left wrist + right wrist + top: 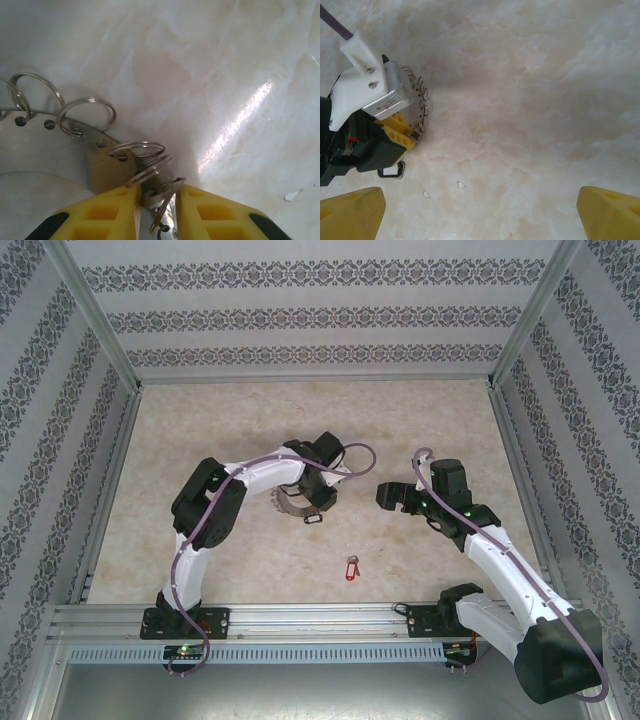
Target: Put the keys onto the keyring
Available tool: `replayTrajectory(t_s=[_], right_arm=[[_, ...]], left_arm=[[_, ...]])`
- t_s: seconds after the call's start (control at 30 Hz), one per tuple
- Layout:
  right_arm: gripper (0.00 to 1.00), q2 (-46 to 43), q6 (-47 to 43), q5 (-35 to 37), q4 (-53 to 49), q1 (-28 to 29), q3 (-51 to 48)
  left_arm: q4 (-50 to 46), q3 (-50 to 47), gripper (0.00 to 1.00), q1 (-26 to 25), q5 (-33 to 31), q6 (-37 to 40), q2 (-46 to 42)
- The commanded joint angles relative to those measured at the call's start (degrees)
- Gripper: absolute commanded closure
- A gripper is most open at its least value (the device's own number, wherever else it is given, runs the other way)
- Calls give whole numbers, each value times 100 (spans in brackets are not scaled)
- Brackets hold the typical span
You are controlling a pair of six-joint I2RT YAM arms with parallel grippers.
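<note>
Loose keys (351,568) on desk (300,420), tag long axis near-far, near and left of spread right claw (386,496); left claw (157,192) straddles keyring (50,145) rim, pinch cannot tell.

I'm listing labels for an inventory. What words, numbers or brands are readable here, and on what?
Nothing here can be read.
Silver plate on the left hand: faint marks, too blurred.
Red key tag: too small to tell.
Black-framed tag: white insert looks blank.
</note>
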Motion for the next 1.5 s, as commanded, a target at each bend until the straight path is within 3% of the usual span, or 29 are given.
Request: replayTrajectory(t_s=[0.0, 0.47, 0.7, 1.07, 1.27, 1.47], right_arm=[[2, -41, -77, 102, 19, -58, 65], [2, -82, -87, 151, 38, -71, 81], [2, -74, -129, 138, 48, -68, 110], [2, -319, -144, 219, -72, -76, 47], [2, -374, -163, 225, -116, -104, 49], [2, -433, -168, 225, -138, -119, 40]], left_arm=[[-46, -234, 73, 68, -52, -10, -253], [-145, -547, 72, 68, -88, -37, -591], [-19, -729, 80, 68, -88, -81, -646], [53, -539, 75, 67, 153, 14, -524], [50, -521, 80, 70, 143, 59, -506], [-2, -535, 92, 68, 70, 60, -590]])
